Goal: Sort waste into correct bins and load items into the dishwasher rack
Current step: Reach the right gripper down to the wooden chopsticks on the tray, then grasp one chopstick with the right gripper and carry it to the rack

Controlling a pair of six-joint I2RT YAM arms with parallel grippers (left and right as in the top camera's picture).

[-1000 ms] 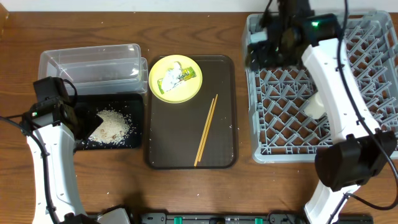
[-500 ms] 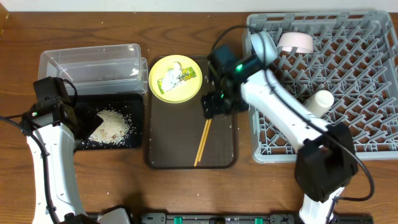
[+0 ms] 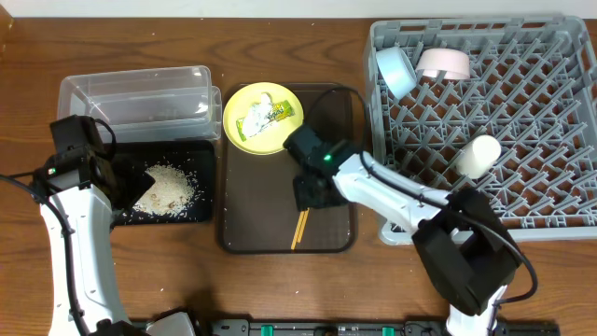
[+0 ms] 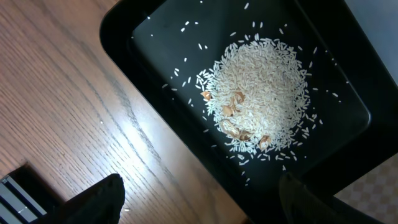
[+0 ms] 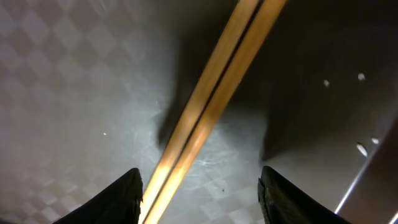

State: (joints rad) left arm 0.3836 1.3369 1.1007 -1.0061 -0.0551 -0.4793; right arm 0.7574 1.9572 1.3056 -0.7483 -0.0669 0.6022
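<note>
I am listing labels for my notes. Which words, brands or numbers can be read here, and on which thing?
No text can be read in any view.
Wrapper on the yellow plate: green and white print, too small and blurred to read.
Rack, clear tub, black tray, chopsticks: no marks visible.

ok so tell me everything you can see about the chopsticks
The wooden chopsticks are a golden-brown pair with a smooth finish, lying flat and pressed side by side on the dark brown serving tray, running diagonally. From overhead only their lower end shows. The rest is hidden under the right gripper, whose jaws stand open and straddle the pair just above the tray.
</note>
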